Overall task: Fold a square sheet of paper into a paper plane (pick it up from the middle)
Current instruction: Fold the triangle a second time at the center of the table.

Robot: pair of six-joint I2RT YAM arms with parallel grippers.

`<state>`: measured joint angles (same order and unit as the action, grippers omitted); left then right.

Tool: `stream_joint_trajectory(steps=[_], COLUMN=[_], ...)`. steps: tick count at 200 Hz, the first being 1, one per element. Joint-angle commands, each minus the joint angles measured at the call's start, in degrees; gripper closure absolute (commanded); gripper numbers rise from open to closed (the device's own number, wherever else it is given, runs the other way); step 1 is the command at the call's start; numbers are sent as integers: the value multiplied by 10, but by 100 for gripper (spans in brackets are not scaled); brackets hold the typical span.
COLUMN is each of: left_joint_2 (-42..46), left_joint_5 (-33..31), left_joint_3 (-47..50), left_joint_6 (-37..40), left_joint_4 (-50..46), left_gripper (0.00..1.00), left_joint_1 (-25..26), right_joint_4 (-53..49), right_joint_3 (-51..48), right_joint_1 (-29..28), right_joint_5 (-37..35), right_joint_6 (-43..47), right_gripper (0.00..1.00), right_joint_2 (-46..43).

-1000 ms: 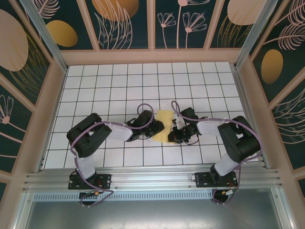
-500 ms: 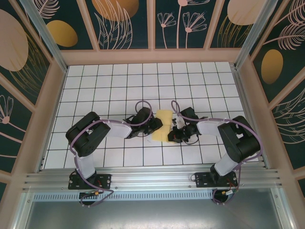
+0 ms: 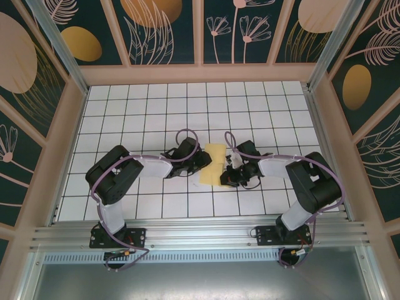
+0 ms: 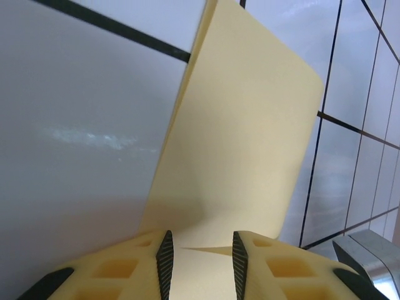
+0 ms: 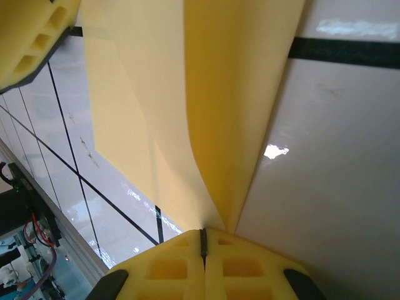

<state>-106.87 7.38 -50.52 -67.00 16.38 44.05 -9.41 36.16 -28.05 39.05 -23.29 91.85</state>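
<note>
Since a second ago the left arm (image 3: 134, 172) has swung its wrist a little toward the far side, and the left hand (image 4: 200, 250) has let its fingers part. One white gridded worktop (image 3: 125, 112) carries everything, walled by patterned panels on the left, right and far sides. Two arms are bolted at its near edge; the right arm (image 3: 306, 178) bends inward like the left one, so both wrists meet near the middle of the worktop. Between them lies the one square sheet of paper (image 3: 214, 164), pale yellow and doubled over on itself, so that from above it reads as a narrow upright strip. Part of it lifts off the surface. There are two hands. The left hand sits at the sheet's left edge with a clear gap between its ribbed pads; the paper runs across that gap, and the pads do not press on it. The right hand (image 5: 202, 240), at the sheet's right near corner, has its two yellow foam fingers pressed flat together, with the two layers of the fold running down in a narrow V into the seam, so it pinches the paper there.
</note>
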Motion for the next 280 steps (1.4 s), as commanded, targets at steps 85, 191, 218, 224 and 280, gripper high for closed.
stream_joint_trajectory(steps=[85,191,218,224,280], left_joint_2=[12,95,58,50,2], left_joint_5=[-64,126,151,155,149], left_joint_3=[-38,53,46,43,18], left_joint_6=[46,40,32,31,34], left_joint_4=[-80,86,109,111,105], left_gripper=[59,85,88,88,88], left_joint_1=[-25,-6,1,3,7], right_joint_4=[-54,-29,-15,-10,20], right_joint_3=[-14,10,-4,-7,10], right_joint_1=[1,11,9,8,-22], right_joint_5=[-37,-28,-7,-5,8], right_joint_6=[-4,-28,-36,-39,-44], right_gripper=[93,83,88,89,91], right_joint_2=[-5,-196,-170,-162,-99])
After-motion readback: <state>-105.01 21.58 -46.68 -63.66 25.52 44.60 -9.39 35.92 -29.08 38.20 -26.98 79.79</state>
